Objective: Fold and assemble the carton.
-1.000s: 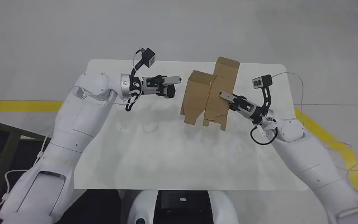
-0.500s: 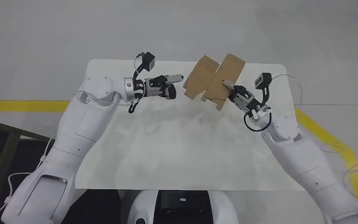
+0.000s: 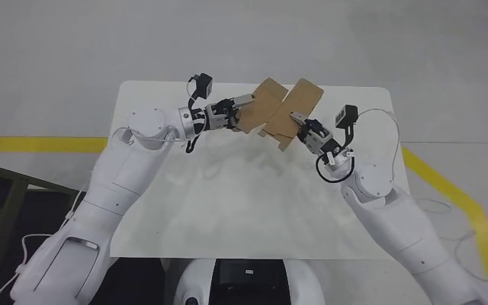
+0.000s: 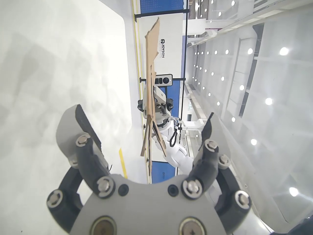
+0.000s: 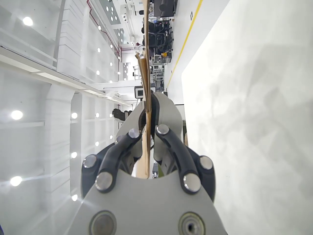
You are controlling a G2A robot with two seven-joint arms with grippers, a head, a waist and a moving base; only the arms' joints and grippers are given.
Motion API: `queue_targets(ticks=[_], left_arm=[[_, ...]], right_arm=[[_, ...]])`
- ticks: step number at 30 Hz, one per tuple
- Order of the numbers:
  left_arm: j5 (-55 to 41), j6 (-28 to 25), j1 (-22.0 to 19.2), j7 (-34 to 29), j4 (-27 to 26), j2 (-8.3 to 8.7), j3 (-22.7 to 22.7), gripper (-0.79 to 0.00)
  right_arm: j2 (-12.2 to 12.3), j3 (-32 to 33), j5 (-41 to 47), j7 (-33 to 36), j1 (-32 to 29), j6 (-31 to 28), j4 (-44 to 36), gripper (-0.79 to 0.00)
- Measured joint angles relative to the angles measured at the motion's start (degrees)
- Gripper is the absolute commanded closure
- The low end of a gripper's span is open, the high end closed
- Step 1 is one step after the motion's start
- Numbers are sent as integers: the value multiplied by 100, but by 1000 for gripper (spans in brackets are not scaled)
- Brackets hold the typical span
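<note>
1. Top view: you are looking at the carton (image 3: 303, 98), a flattened brown corrugated blank hanging in the air over the far part of the surface (image 3: 229, 206).
2. Right hand (image 5: 147, 110) is pinching the carton's edge, both jaws pressing onto the board.
3. Left hand (image 4: 145, 110) is gaping wide and holding nothing, with the carton sitting edge-on just ahead of it.
4. Judgement: the board is looking light, matte and grippy. It is likely staying stiff across panels, hinging at creases and denting at thin edges.
5. You are probably best taking a flat panel beside a crease, not a loose flap.
</note>
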Motion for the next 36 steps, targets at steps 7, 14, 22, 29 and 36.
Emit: queue_targets(ticks=[7,14,22,29,36], left_arm=[[-65,-120,-22,0,48,-66,35,-283],[-43,-119,-43,-92,108,-98,21,0],[-20,-111,-96,-149,219,-146,28,0],[-54,-113,-126,-225,325,-165,-42,0],[-35,-242,-175,-739,447,-102,-272,0]], right_arm=[[-97,61,-73,-48,-29,37,31,0],[-184,121,-142,-21,-75,79,69,0],[-283,181,-266,63,-88,104,100,-123],[-353,288,-312,254,-95,-41,164,-785],[-337,789,-231,755,-113,-620,477,-785]])
